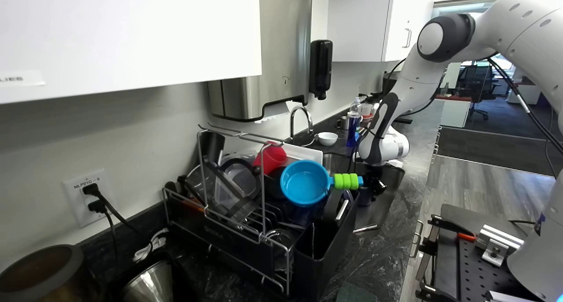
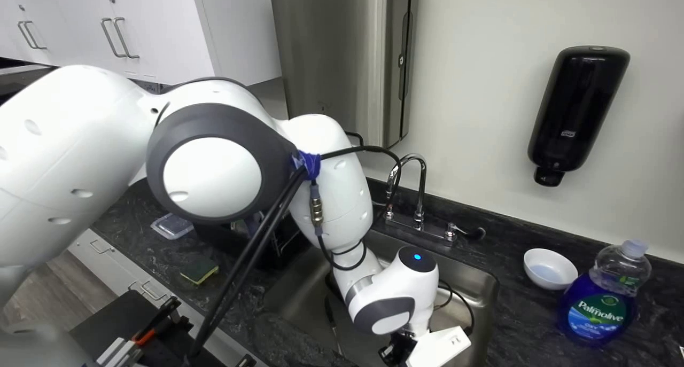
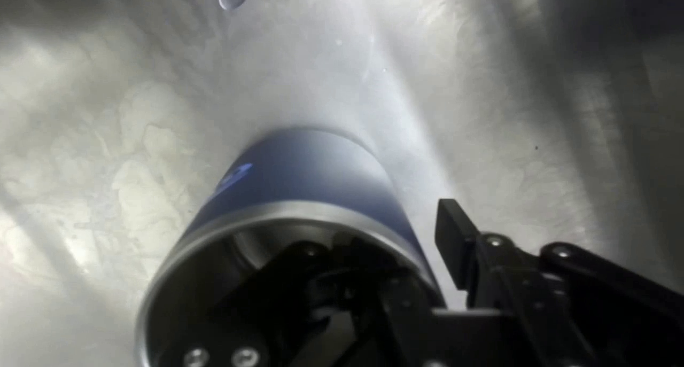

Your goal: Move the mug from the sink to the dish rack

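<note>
Mug [image 3: 312,177] in sink [image 3: 299,62], tool [image 3: 398,252] astride rim: one finger inside, one outside, gap showing, nothing gripped. Grasp step, it seems! Next: squeeze rim, lift, carry to rack [image 1: 220,234].

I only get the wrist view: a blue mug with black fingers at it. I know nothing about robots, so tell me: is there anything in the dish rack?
Observer: Yes. In an exterior view the dish rack is crowded; a red cup and a green-handled blue pan are in it.
Visitor: Where does that rack stand?
Observer: On the counter, right beside the sink.
Visitor: What could somebody rinse the mug with?
Observer: In both exterior views a curved tap stands between the sink and the wall.
</note>
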Controlling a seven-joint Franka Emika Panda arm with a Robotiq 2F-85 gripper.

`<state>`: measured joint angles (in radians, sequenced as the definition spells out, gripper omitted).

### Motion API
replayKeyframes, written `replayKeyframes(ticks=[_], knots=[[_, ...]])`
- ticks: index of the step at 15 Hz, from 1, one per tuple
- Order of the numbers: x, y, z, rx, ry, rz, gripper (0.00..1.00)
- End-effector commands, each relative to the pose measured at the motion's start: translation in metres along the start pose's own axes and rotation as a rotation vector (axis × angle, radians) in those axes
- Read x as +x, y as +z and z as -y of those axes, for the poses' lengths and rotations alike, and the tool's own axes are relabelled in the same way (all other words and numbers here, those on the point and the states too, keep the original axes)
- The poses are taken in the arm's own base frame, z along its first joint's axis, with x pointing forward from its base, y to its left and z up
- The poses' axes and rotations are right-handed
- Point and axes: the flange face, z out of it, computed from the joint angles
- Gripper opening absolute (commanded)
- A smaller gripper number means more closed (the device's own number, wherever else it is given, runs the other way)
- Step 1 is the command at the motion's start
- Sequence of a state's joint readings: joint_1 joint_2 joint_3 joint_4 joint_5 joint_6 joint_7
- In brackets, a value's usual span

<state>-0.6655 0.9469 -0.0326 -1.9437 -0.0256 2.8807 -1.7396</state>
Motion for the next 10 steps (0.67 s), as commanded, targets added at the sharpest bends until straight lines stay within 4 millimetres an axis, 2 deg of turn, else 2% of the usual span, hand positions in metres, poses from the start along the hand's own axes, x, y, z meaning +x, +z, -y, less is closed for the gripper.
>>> replayKeyframes(ticks=[1, 2, 6, 10], knots=[[-0.003, 0.005, 0.004, -0.023, -0.019, 0.012, 0.04], [-0.003, 0.005, 0.005, -0.024, -0.023, 0.014, 0.00], [0.000, -0.007, 0.005, -0.033, -0.048, -0.001, 0.02], [0.011, -0.034, 0.004, -0.029, -0.050, -0.034, 0.02]])
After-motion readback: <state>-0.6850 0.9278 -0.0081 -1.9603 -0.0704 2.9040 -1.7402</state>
